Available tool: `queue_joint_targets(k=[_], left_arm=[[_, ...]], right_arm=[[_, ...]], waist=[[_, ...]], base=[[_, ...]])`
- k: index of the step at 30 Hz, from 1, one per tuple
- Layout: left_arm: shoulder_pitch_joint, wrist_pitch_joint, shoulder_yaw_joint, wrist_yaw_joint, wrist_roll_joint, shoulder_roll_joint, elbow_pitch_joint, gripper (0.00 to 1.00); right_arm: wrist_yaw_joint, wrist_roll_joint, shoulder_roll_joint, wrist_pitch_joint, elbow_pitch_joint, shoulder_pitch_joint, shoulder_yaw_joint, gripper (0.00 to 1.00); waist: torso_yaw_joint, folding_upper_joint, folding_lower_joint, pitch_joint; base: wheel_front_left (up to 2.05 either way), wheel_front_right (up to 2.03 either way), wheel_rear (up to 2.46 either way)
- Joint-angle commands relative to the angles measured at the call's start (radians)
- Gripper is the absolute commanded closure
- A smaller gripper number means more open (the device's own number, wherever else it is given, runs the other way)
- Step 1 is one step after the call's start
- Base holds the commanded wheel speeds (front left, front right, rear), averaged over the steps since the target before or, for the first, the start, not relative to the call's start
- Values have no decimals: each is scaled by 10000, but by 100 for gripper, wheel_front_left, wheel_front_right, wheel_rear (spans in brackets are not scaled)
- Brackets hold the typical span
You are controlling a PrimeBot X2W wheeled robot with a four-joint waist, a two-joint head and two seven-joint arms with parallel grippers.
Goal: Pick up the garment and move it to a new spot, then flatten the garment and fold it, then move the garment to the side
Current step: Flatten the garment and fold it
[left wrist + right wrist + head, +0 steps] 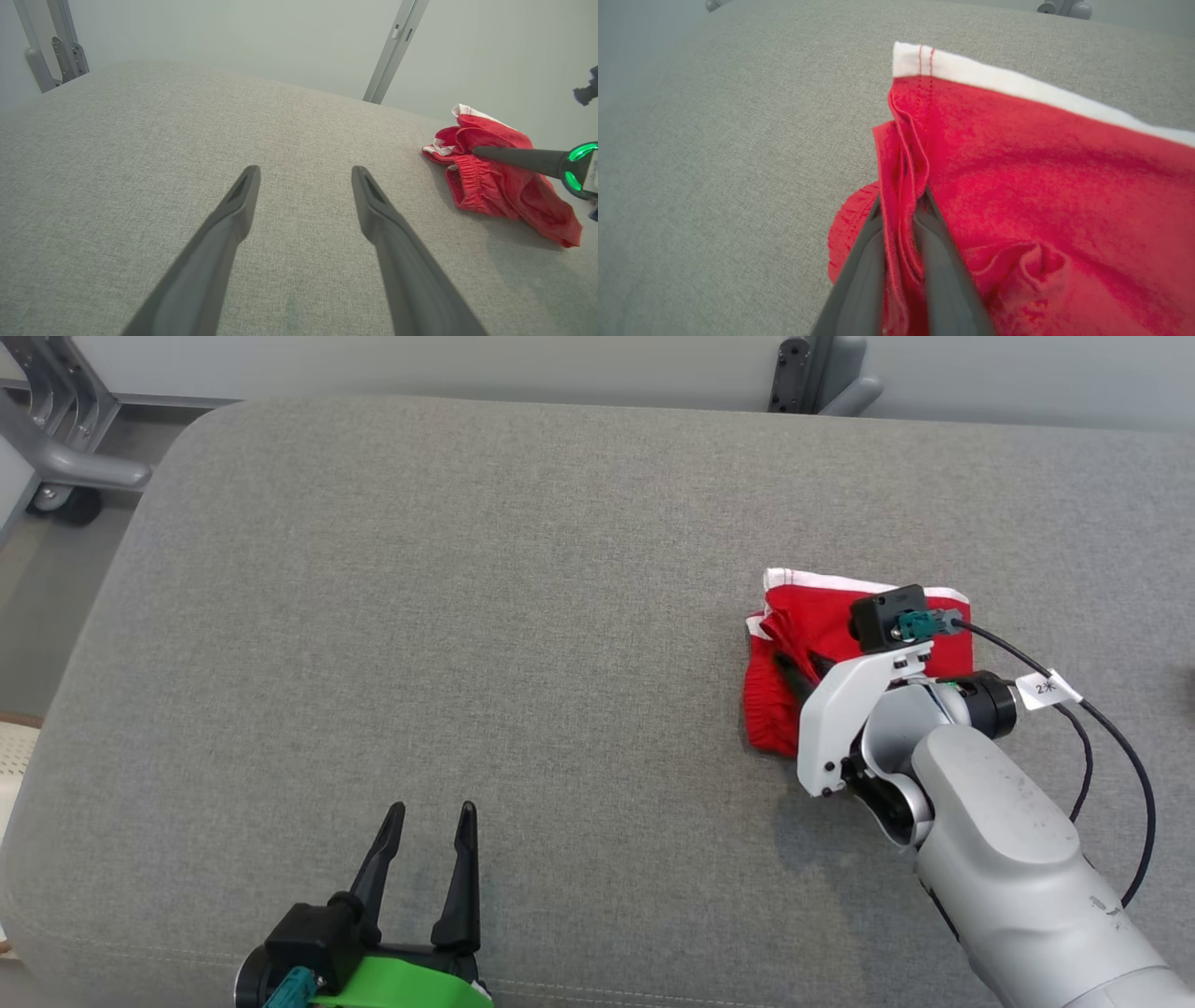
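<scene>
At the right of the bench, the right pincer (903, 205) is pinching its two long dark fingers almost together on a raised fold of a red knit garment with a white hem band (1041, 163).

The garment is lying bunched and compact on a grey fabric-padded bench top (467, 569), right of centre.

Step, by my reading: taking hold for a move. The next move is calling for a clean lift with a firm pinch, lest layers slip.

A pale grey right forearm (999, 840) is reaching in from the near right, wrist bending downward.

The left pincer (431, 812) is hovering at the near edge, spread wide, gripping nothing, well apart from the garment.

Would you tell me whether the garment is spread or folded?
Folded, rumpled: the garment lies in bunched layers, one pleat pinched by the right gripper.
</scene>
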Motion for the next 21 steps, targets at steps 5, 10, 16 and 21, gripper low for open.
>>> queue_joint_targets(k=[5, 10, 16, 21], left_arm=[[290, -24, 229, -14, 174, -2, 24, 0], [755, -24, 619, 57, 269, -2, -90, 0], [1422, -24, 1000, 40, 433, 0, -441, 0], [1639, -24, 1204, -16, 636, 1, -752, 0]], right_arm=[[-3, -81, 121, -571, -219, 114, -261, 0], [-3, 48, -280, -1397, -1786, 937, -1336, 0], [-3, -1167, -760, -1846, -3481, 2722, -3348, 0], [-3, -1822, -536, -2079, -3906, 3755, -4252, 36]], waist=[[-282, 83, 0, -278], [-799, 83, 0, -687], [-1548, 83, 0, -1167], [-1788, 83, 0, -1237]], base=[[0, 0, 0], [0, 0, 0], [0, 0, 0], [0, 0, 0]])
